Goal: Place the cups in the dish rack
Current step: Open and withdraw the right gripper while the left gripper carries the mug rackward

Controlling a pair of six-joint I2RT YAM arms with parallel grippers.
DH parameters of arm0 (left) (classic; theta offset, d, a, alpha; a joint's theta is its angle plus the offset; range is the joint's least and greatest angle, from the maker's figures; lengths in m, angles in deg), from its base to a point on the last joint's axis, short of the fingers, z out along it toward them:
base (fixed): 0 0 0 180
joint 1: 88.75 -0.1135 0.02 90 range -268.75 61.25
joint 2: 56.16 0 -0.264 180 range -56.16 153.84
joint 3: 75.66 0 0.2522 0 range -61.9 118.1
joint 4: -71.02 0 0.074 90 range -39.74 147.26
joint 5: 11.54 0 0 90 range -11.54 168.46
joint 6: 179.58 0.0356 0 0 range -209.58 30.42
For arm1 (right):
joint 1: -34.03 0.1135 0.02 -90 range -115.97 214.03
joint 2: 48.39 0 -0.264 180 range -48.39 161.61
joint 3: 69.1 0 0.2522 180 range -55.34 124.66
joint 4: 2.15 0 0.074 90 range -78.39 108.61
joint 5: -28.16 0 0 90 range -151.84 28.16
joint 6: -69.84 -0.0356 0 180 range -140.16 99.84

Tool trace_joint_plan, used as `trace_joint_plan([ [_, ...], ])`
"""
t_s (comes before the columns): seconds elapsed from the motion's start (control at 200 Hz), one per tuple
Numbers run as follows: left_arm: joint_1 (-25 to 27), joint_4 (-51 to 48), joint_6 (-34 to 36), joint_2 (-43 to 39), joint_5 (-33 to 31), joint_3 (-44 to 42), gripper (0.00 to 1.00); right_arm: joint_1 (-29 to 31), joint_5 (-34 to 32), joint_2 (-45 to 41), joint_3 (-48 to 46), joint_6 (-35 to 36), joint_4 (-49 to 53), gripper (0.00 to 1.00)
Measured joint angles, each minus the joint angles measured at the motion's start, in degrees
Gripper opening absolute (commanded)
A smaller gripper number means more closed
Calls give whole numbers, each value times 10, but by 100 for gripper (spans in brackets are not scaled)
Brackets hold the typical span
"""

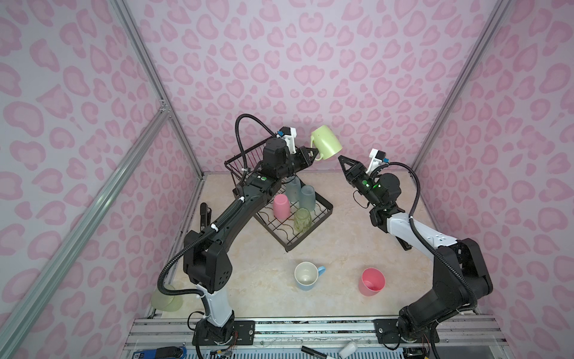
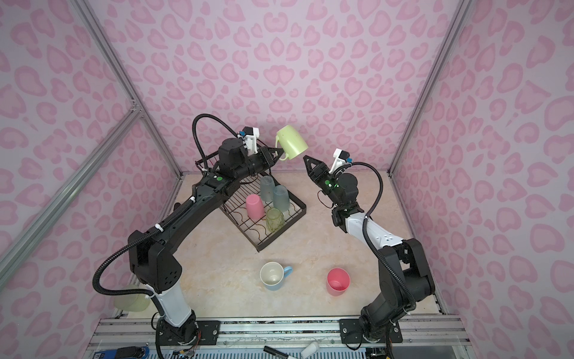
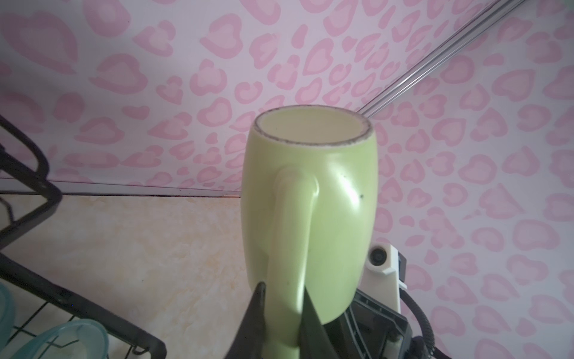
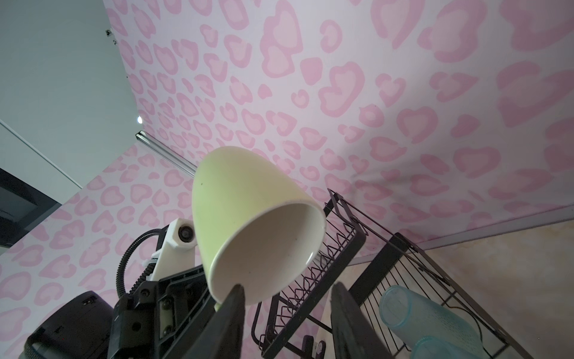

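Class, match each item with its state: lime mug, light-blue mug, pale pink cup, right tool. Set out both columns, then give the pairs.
1 lime mug
2 light-blue mug
3 pale pink cup
4 right tool

A open, empty
B upside down in the dish rack
C held by its handle in the left tool
D upright on the table

Pairs: 1-C, 2-D, 3-B, 4-A

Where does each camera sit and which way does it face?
Top views: overhead above the arm bases, looking down at table, rack and both arms.
Left wrist: on the left arm, facing along the left hand gripping the lime mug by its handle.
Right wrist: on the right arm, tilted up at the mug's mouth; open right hand shows.
Shared: both wrist views catch mug and rack.
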Motion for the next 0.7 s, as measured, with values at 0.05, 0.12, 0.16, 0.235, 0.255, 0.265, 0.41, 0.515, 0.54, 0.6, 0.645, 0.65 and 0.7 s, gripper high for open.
trace_joint_plan([
  [0.05, -3, -12, 18, -3, -14, 0, 3, 0, 1, -4, -7, 6, 4, 45],
  [0.12, -5, -26, 45, -9, -35, 0, 4, 0, 2, -11, -14, 17, 11, 44],
  [0.16, -7, -34, 63, -13, -47, 0, 4, -1, 2, -15, -18, 23, 16, 44],
  [0.235, -10, -43, 97, -21, -68, 0, 3, -1, 2, -23, -22, 38, 29, 44],
  [0.255, -10, -44, 105, -23, -72, 0, 4, -1, 1, -24, -23, 41, 32, 44],
  [0.265, -10, -44, 110, -24, -75, 0, 4, -1, 1, -25, -23, 43, 33, 44],
  [0.41, -10, -45, 183, -36, -121, -1, 3, 0, 0, -40, -26, 80, 62, 44],
  [0.515, -11, -45, 241, -43, -161, -7, 3, 3, -3, -50, -25, 120, 90, 43],
  [0.54, -11, -44, 254, -44, -170, -9, 3, 3, -6, -52, -25, 130, 98, 43],
  [0.6, -15, -44, 288, -47, -189, -16, 4, 8, -12, -57, -24, 154, 116, 43],
  [0.645, -19, -44, 308, -47, -202, -19, 3, 12, -14, -60, -24, 173, 131, 43],
  [0.65, -20, -44, 309, -47, -203, -20, 4, 12, -14, -60, -24, 174, 132, 43],
  [0.7, -28, -44, 328, -47, -215, -25, 4, 17, -16, -63, -24, 194, 144, 43],
])
